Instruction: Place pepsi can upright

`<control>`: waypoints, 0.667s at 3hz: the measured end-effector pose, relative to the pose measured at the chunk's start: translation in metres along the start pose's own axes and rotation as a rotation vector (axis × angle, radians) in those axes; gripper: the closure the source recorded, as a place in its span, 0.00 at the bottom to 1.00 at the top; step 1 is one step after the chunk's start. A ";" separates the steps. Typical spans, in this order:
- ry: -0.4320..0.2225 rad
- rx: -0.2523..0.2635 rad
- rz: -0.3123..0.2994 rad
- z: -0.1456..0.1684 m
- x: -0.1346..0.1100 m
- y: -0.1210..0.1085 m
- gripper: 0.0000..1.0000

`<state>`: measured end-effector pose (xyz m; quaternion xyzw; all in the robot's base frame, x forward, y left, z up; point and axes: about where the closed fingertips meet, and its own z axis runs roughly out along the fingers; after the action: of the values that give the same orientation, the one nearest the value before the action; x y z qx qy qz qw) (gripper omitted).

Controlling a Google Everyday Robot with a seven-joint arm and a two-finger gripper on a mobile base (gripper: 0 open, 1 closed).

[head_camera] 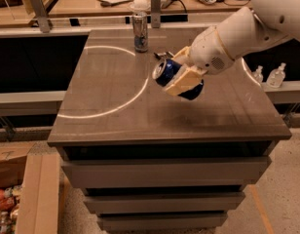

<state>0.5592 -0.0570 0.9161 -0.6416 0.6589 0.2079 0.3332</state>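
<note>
Claw: the gripper is being carried above the middle of the table, a little right of centre; it is being reached in from the upper right on the white arm

Grip: the cream fingers are being pressed against opposite sides of the pepsi can; one finger is being shown across the near side of the can, the other is being partly hidden behind it

Pepsi can: it is being held in the claw, clear of the tabletop; it is being kept tilted, close to lying on its side, with the silver top being turned toward the left and the dark blue body being angled down to the right; a soft shadow is being cast on the grey surface beneath it

Slim can: a taller silver-and-blue can is being left standing upright near the back edge of the table, well apart from the claw

Tabletop: a white curved line is being shown across the left half; a small dark item is lying just behind the claw, and what it is cannot be told

Surroundings: two clear bottles are being kept on a ledge to the right; drawers are being shown below the tabletop
</note>
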 end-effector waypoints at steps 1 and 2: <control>-0.242 0.043 0.044 -0.025 -0.003 -0.002 1.00; -0.403 0.058 0.096 -0.038 -0.004 -0.006 1.00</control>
<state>0.5586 -0.0814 0.9462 -0.5449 0.6145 0.3287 0.4664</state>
